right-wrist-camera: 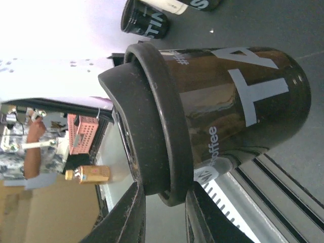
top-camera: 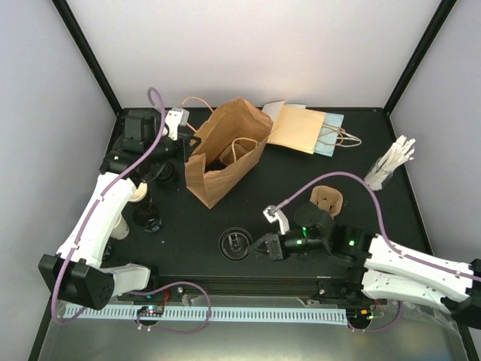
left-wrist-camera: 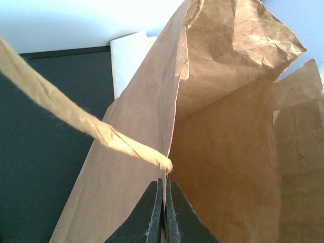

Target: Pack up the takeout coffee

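A coffee cup (top-camera: 234, 244) with a black lid and a dark sleeve stands near the table's front edge. My right gripper (top-camera: 259, 246) is shut on its lid rim. In the right wrist view the fingers (right-wrist-camera: 132, 212) pinch the rim of this cup (right-wrist-camera: 228, 101). Two more dark cups (right-wrist-camera: 146, 21) stand beyond it; from above one of them (top-camera: 147, 216) is by my left arm. My left gripper (left-wrist-camera: 163, 181) is shut on the edge of the brown paper bag (left-wrist-camera: 228, 152). The bag (top-camera: 225, 150) stands open at the middle back, my left gripper (top-camera: 189, 143) at its left rim.
A brown pulp cup carrier (top-camera: 328, 199) lies right of centre. Flat paper bags (top-camera: 301, 128) lie behind the open bag. A holder of white sticks (top-camera: 391, 162) stands at the right. A bag handle (left-wrist-camera: 76, 119) crosses the left wrist view.
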Action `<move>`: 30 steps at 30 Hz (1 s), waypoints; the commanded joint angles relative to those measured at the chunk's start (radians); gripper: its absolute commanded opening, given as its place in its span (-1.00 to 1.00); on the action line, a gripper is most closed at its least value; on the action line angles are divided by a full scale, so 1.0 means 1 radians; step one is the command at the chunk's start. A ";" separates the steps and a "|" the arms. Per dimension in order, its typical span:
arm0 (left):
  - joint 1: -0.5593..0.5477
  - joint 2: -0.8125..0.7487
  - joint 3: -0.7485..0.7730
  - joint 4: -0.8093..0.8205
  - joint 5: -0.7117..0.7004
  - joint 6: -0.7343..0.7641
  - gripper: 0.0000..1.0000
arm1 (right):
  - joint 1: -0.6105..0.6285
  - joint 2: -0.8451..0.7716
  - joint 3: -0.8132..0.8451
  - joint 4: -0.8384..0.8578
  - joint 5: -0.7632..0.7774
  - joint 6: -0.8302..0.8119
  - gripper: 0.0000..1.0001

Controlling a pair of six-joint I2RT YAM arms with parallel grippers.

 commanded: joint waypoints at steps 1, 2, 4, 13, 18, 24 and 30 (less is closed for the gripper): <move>0.019 -0.002 0.009 0.082 0.076 -0.001 -0.97 | -0.085 0.052 -0.129 0.435 -0.183 0.191 -0.93; 0.021 -0.004 0.003 0.088 0.084 0.000 -0.97 | -0.099 0.077 -0.152 0.483 -0.200 0.206 -0.93; 0.023 -0.007 -0.007 0.095 0.096 0.003 -0.97 | -0.122 0.117 -0.187 0.557 -0.224 0.238 -0.93; 0.033 -0.010 -0.030 0.107 0.124 0.012 -0.97 | -0.208 0.280 -0.380 0.868 -0.289 0.340 -0.91; 0.035 -0.007 -0.053 0.140 0.140 0.005 -0.97 | -0.251 0.411 -0.460 1.021 -0.323 0.375 -0.91; 0.035 -0.002 -0.055 0.145 0.153 0.004 -0.97 | -0.256 0.501 -0.488 1.116 -0.331 0.391 -0.84; 0.035 -0.008 -0.053 0.147 0.157 0.001 -0.97 | -0.257 0.450 -0.442 0.943 -0.308 0.308 -0.22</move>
